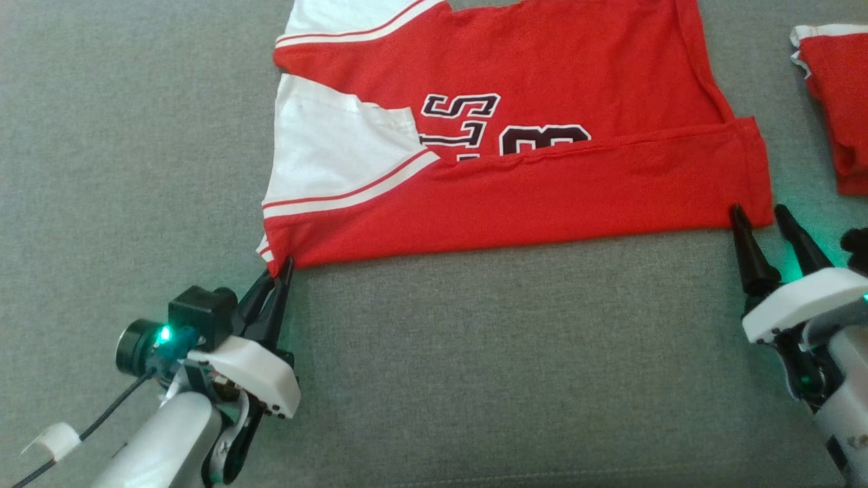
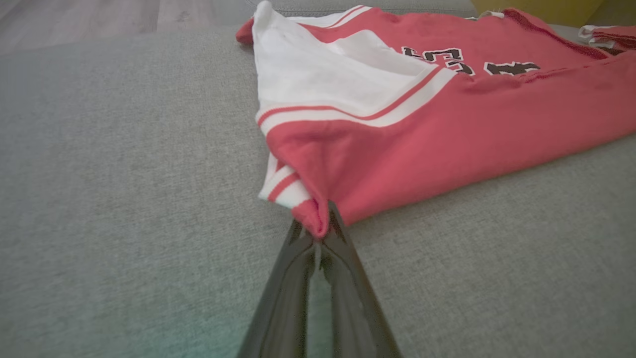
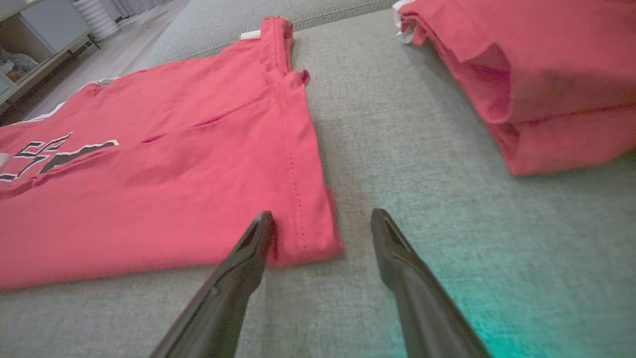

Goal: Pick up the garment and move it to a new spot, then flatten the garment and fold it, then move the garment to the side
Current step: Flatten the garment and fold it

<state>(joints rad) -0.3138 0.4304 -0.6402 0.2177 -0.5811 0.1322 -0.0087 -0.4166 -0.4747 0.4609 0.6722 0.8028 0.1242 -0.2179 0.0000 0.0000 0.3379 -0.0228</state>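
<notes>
Left gripper [image 1: 283,266] pinched tight on near corner of garment [image 1: 542,196], below striped sleeve trim. Right gripper [image 1: 758,211] jaws wide, other hem corner between its fingers. Garment lies folded just beyond both on grey fabric surface [image 1: 475,352]. Print half covered: "S", partial "3". Red bundle [image 1: 841,102] farther out, apart.

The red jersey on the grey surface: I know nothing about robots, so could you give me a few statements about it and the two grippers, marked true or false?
1. The left gripper is shut on a corner of the jersey. True.
2. The right gripper is clamped shut on the other near corner. False: its jaws stand open, one finger on either side of that corner.
3. A second red cloth bundle lies apart from the jersey. True.
4. The jersey's sleeves are black. False: they are white with red stripes.
5. The jersey lies on a wooden table. False: it lies on a grey fabric surface.
</notes>
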